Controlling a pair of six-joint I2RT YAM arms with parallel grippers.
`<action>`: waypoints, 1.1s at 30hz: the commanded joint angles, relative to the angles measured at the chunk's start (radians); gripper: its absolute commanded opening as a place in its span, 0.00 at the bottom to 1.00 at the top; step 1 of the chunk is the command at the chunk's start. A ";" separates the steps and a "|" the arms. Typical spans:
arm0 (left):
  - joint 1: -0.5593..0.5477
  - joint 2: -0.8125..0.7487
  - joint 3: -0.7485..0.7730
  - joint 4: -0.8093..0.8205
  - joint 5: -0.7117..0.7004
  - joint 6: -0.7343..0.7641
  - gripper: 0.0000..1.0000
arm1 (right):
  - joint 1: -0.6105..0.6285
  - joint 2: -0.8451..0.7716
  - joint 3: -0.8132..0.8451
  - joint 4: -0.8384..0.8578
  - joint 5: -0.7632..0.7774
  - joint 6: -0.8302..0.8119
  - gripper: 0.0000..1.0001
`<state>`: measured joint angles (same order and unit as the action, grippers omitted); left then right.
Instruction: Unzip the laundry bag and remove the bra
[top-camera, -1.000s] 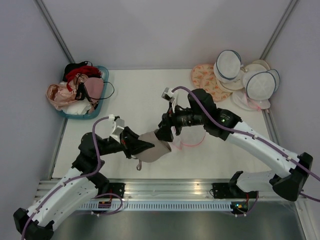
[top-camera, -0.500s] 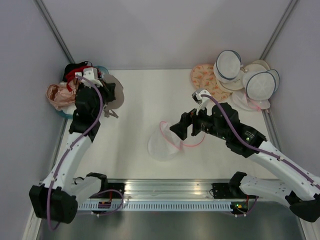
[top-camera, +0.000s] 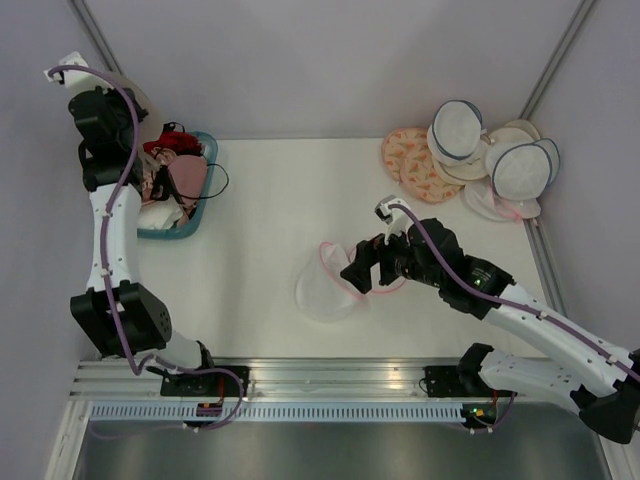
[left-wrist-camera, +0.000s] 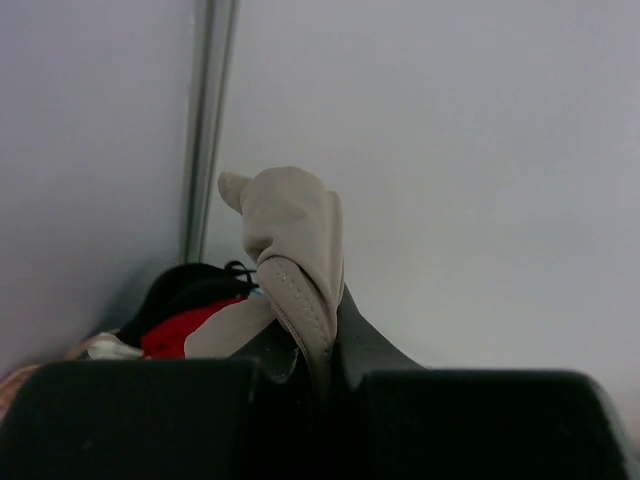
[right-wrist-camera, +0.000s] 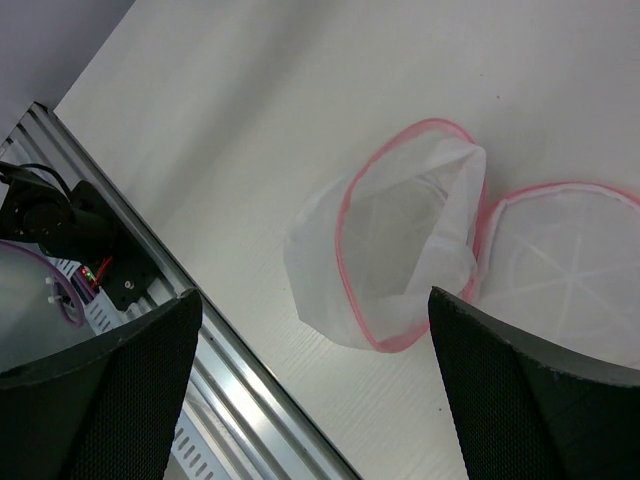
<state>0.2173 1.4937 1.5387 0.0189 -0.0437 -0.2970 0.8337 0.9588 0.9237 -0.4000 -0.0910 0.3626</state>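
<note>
- left hand (left-wrist-camera: 330, 385) is clamped tight on the beige bra (left-wrist-camera: 295, 250), held high in the upper left of the top view, up by the blue basket (top-camera: 172, 233) of other bras. my guess is it's headed for a drop there
- laundry bag (right-wrist-camera: 400, 240) lies unzipped and looks empty, middle of the table (top-camera: 270, 190)
- right hand (top-camera: 358, 272) hovers wide open over the bag's right side, gripping nothing. bag probably doesn't need pinning now
</note>
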 joint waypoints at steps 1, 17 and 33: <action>0.047 0.077 0.125 -0.042 0.017 -0.001 0.02 | 0.001 0.026 -0.016 0.049 -0.021 0.026 0.98; 0.045 0.391 0.279 -0.025 0.163 0.006 0.02 | -0.001 0.124 -0.037 0.043 -0.006 0.009 0.98; 0.053 0.399 -0.028 0.383 -0.011 0.056 0.02 | -0.021 0.274 -0.003 0.050 -0.030 -0.007 0.98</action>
<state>0.2577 1.9118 1.5600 0.2893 0.0189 -0.2691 0.8204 1.2037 0.8833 -0.3775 -0.1078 0.3630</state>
